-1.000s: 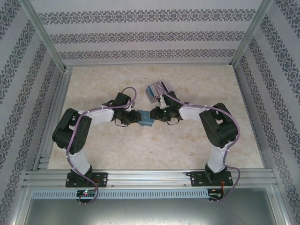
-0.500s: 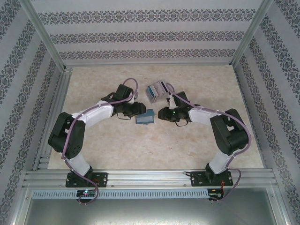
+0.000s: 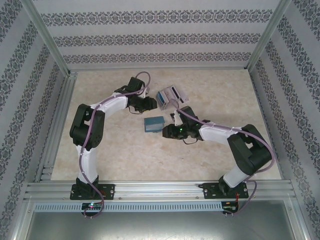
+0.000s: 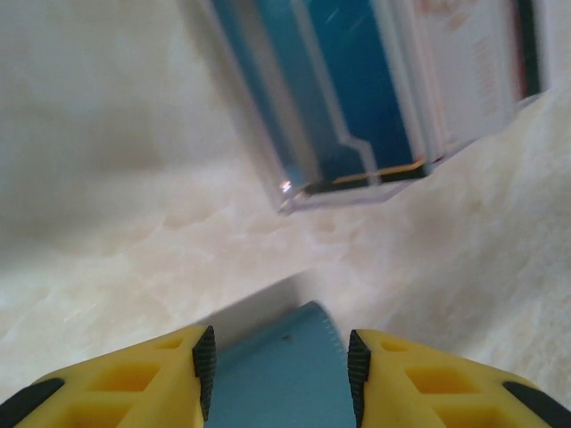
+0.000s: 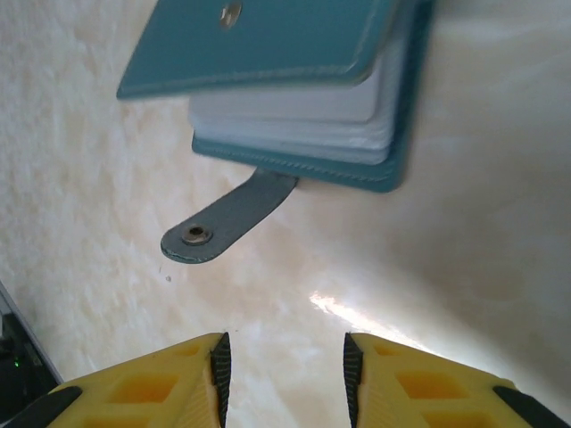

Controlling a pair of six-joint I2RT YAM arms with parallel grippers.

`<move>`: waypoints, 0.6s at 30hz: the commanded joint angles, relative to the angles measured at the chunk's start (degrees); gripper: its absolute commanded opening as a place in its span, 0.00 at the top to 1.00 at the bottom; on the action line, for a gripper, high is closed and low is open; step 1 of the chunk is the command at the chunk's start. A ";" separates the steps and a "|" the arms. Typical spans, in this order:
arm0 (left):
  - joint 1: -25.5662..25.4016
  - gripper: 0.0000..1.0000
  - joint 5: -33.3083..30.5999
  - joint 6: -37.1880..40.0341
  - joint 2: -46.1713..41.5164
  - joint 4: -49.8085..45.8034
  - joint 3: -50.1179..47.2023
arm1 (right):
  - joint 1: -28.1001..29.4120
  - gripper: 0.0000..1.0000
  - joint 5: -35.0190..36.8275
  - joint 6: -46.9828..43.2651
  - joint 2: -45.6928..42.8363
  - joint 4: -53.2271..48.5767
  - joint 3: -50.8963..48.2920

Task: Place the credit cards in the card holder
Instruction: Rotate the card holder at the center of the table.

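1. My right gripper (image 5: 284,361) hangs low over the desk (image 5: 446,294), its yellow fingers parted with nothing between them.
2. Just ahead of it lies the card holder (image 5: 294,40). It is teal, and its upper cover is raised a little over pale inner leaves. In my right wrist view the spine is on the far side and the covers gape toward the gripper.
3. Its strap (image 5: 227,218) lies flat on the desk, pointing back toward my right gripper and leftward, with a metal snap at its tip. A round stud (image 5: 230,12) sits on the cover.
4. Seen from above, the holder's long axis runs roughly left to right, close to both grippers.
5. My left gripper (image 4: 281,357) has its fingers apart. A teal-blue stitched corner (image 4: 285,392) fills the gap, and I cannot tell whether the pads press on it.
6. Beyond it lie the credit cards (image 4: 393,107), fanned. Their long edges run away from my left gripper, leaning leftward, and their short ends face it.
7. The blue card (image 4: 348,89) carries a pale stepped line. The white card (image 4: 464,62) has reddish print too blurred to read.
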 commanded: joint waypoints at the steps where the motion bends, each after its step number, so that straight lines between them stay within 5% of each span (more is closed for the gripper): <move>1: 0.13 0.55 1.55 1.99 -1.35 -2.51 -2.21 | -0.02 0.59 -0.24 2.31 4.47 3.31 2.88; 18: -1.39 0.54 3.36 -4.52 -12.41 4.48 -21.38 | -3.79 0.59 -0.63 -0.98 15.28 1.60 15.40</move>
